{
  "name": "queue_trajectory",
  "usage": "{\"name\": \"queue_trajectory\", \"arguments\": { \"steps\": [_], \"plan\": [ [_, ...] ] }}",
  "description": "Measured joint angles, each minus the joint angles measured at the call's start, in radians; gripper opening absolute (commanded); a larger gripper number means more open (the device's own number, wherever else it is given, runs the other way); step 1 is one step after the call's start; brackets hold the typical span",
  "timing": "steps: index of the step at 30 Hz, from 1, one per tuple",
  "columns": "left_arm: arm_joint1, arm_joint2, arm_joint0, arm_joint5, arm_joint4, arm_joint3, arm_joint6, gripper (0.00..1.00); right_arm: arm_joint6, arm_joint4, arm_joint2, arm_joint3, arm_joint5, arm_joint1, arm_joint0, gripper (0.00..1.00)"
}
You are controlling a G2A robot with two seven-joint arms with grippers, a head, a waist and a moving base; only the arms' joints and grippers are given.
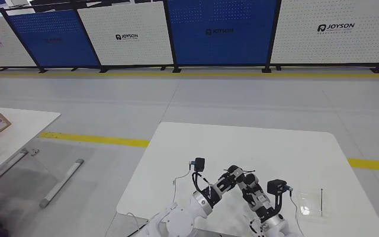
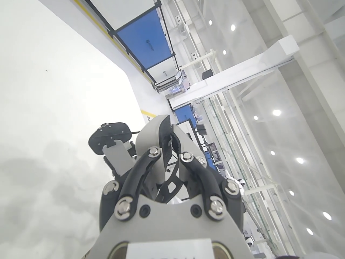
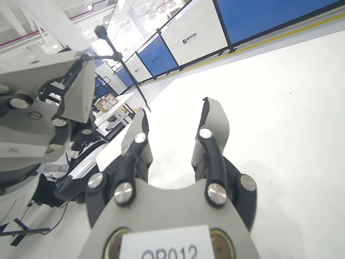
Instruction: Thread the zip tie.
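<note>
A black zip tie (image 3: 122,65) hangs in the air above the white table (image 1: 249,145). My left gripper (image 2: 169,133) is shut on it, and its grey fingers (image 3: 78,87) pinch a thin bent part of the strap. The tie's thick head (image 3: 101,31) points up and away. Its tail runs down to a tip just beside one fingertip (image 3: 142,117) of my right gripper (image 3: 175,109), which is open with nothing between its fingers. In the top view the left gripper (image 1: 233,173) and right gripper (image 1: 249,178) stand close together near the table's front edge.
A clear plastic sheet (image 1: 309,201) lies at the front right of the table with another black zip tie (image 1: 321,197) on it. A second white table (image 1: 23,127) stands off to the left. Blue and white panels (image 1: 219,32) line the far floor.
</note>
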Motion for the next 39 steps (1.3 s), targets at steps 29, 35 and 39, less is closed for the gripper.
{"name": "queue_trajectory", "arguments": {
  "steps": [29, 35, 39],
  "plan": [
    [0.001, 0.014, 0.013, -0.017, 0.026, 0.000, -0.011, 0.00, 0.010, 0.018, -0.008, -0.013, -0.006, 0.000, 0.011, 0.00],
    [0.001, 0.012, 0.014, -0.020, 0.021, -0.001, -0.008, 0.00, 0.002, 0.019, -0.010, -0.005, -0.005, -0.001, 0.013, 0.00],
    [0.001, 0.011, 0.016, -0.023, 0.018, -0.010, -0.009, 0.00, 0.005, 0.011, -0.017, 0.005, 0.000, -0.002, 0.019, 0.00]
  ]
}}
